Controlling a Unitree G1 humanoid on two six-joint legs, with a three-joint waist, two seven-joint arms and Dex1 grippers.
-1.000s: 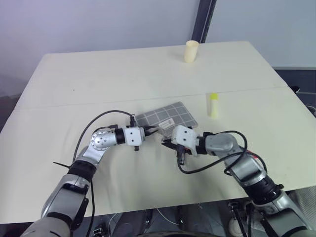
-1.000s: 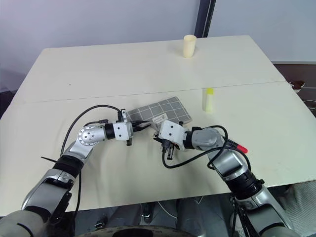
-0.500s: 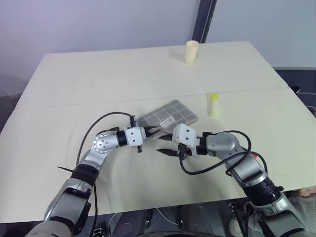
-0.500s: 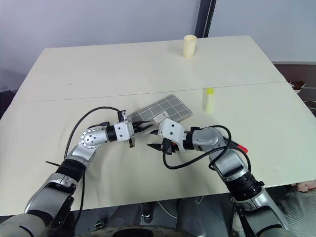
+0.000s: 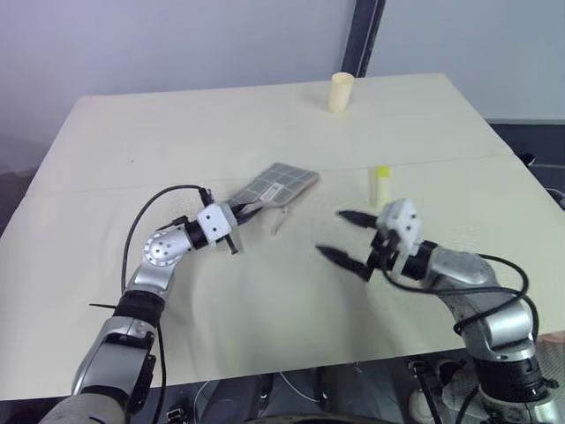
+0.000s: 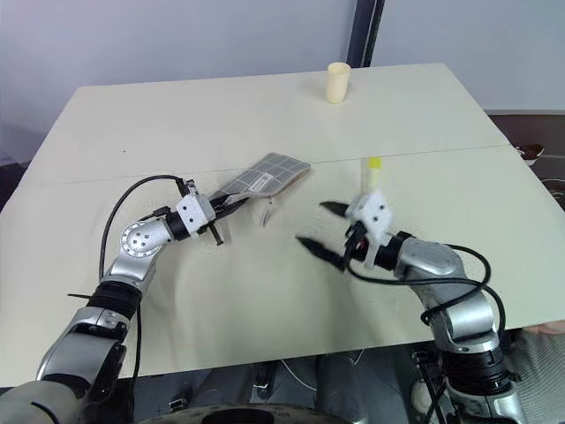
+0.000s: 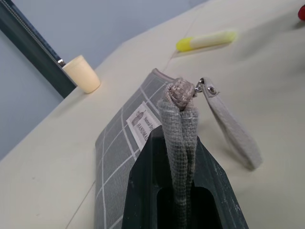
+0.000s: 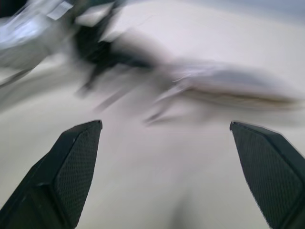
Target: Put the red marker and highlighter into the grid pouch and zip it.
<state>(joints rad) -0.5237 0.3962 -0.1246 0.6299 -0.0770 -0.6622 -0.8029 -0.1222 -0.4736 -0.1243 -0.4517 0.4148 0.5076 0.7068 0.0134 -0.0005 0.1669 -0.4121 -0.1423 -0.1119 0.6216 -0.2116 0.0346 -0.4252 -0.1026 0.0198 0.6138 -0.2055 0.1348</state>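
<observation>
Clearly the weak point is the left gripper [image 5: 237, 212], whose fingers are clamped together on one gathered corner of the grid pouch [image 5: 275, 184]. That corner is bunched up between the fingers in the left wrist view, and the rest of the grey fabric slants away from them, apparently lifted off the table [image 5: 132, 132]. With so little cloth pinched, a pull could let it slip free, and I cannot tell whether its mouth is open enough to take a pen. The pale zipper pull [image 5: 279, 221] dangles loose just beside the pouch on the near side, where it could catch on a passing finger.

Further right of the pouch lies the highlighter [image 5: 380, 181], flat on the table and apart from the fabric. Nearer than the highlighter hangs the right gripper [image 5: 346, 236], its two fingers spread wide with nothing between them. The highlighter sits just beyond that gripper. A careless reach might nudge it and set it rolling away from the pouch.

Past the highlighter, a red tip at the edge of the left wrist view may be the red marker [image 7: 301, 13].
</observation>
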